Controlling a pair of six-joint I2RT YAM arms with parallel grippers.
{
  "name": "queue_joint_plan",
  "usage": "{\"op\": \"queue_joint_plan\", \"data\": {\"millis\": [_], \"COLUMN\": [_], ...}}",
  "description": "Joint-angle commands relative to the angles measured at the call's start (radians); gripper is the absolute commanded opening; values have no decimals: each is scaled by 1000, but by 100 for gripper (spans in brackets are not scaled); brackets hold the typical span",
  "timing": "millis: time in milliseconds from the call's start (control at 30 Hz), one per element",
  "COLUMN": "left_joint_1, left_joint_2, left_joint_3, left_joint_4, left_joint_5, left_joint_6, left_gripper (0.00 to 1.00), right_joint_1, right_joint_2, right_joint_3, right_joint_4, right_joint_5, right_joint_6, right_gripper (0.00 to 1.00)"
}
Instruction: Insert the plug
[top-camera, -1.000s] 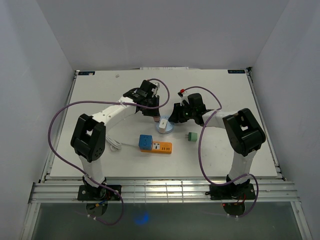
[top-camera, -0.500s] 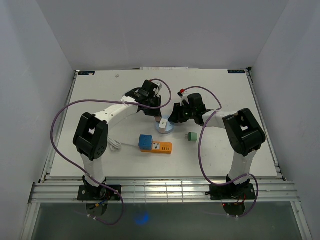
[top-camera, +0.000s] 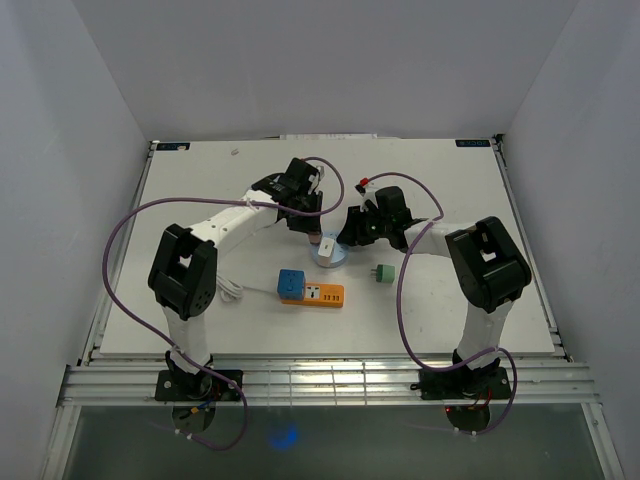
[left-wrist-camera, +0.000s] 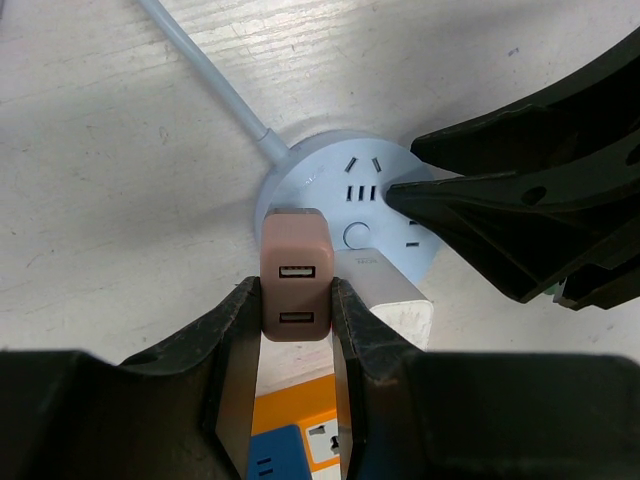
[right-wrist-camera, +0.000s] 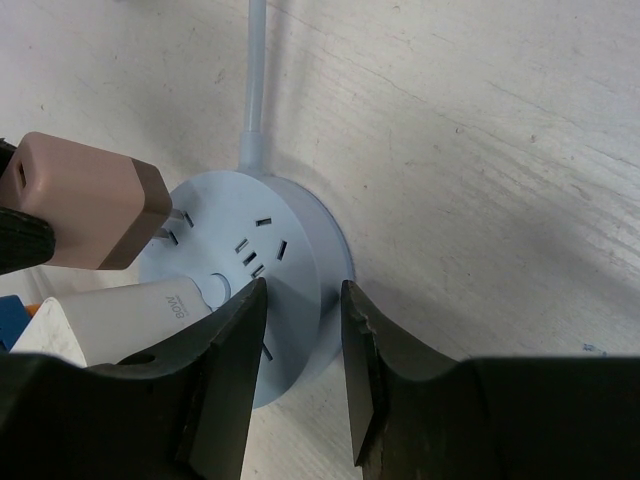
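My left gripper is shut on a pinkish-brown USB plug, gripping its two sides. It holds the plug tilted over the left part of a round pale-blue socket hub. In the right wrist view the plug has its metal prongs at a slot on the hub's face. My right gripper is closed on the hub's near rim, one finger over the top face and the other outside the wall. A white charger sits plugged into the hub. From above, both grippers meet at the hub.
An orange power strip with a blue cube adapter lies in front of the hub. A green plug lies to its right. The hub's white cable runs away across the table. Purple arm cables loop above both arms.
The left arm has shifted slightly to the right, with the plug staying at the hub. The right gripper stays at the hub's rim.
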Motion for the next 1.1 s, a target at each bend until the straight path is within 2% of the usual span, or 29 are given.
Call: {"op": "queue_joint_plan", "data": {"millis": [0,467,1067], "left_joint_1": [-5,-11,-24], "left_joint_2": [-20,-8,26], "left_joint_3": [43,31,58], "left_joint_4": [-36,-21,-42], "left_joint_5": [-18,8,-72], "left_joint_6": [7,-19,-14], "left_gripper": [0,0,0], "right_joint_1": [0,2,0], "right_joint_2": [10,6,4], "right_joint_3": [20,23,22], "right_joint_4": [-58,-61,-59], "right_joint_5": [19,19,11], "right_joint_6": [-25,-27,-24], "right_gripper": [41,41,40]}}
